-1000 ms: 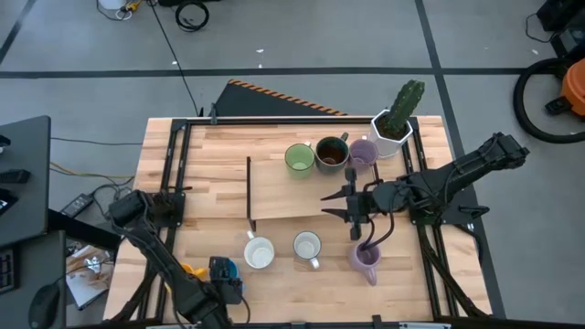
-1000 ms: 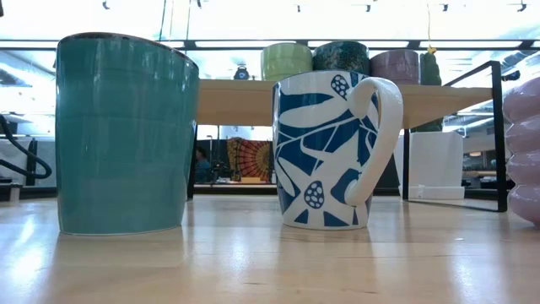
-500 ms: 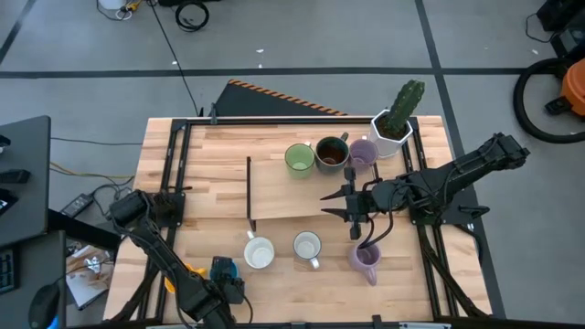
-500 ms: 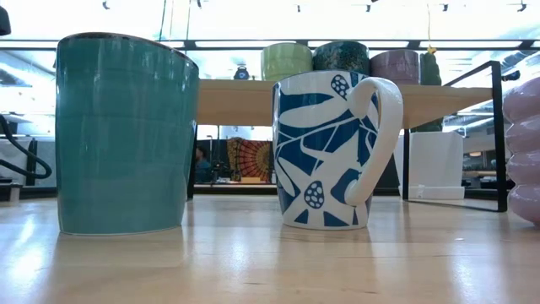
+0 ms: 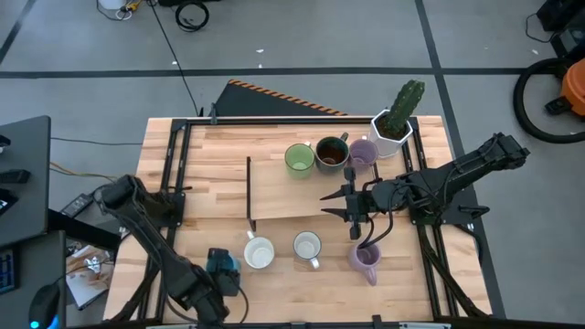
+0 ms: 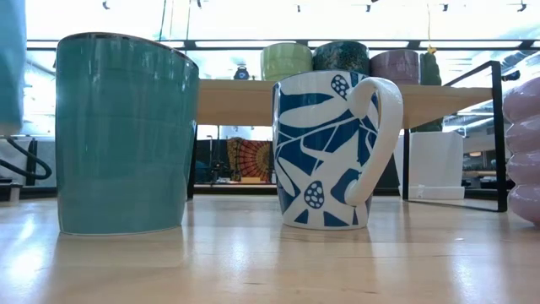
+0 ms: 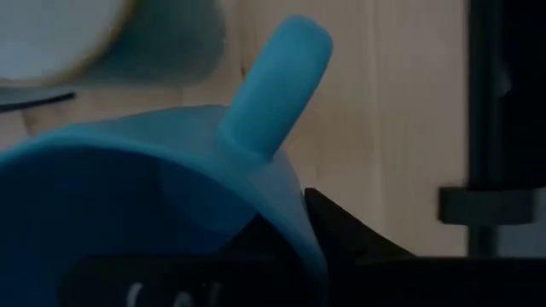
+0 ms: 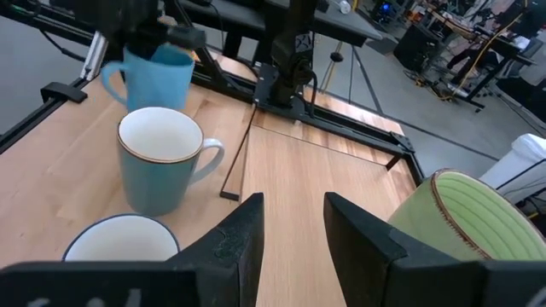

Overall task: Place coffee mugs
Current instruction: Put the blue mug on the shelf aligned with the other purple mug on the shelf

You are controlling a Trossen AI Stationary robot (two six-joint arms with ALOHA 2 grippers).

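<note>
A blue mug hangs over the table's near left part, with my left gripper shut on it from above. My right gripper stands open and holds nothing, right of centre. On the table stand a teal mug with a white inside, a white mug with a blue pattern and a lavender mug. A green mug, a dark green mug and another lavender mug stand on a raised wooden shelf. My left gripper holds the blue mug by its rim wall, right beside the root of the handle. One finger is inside the mug and one finger outside. The fingers come steeply from above. The mug hangs about upright, clear of the table.
A white pot with a green cactus stands at the far right corner. Black frame rails run along the table's left and right sides. A thin black post holds up the shelf's left end. Bare wood lies at the table's far left.
My left gripper has gone up and slightly toward the far edge with the blue mug. The mug has come off the table and now shows at the left edge of the low view, where it did not show before.
</note>
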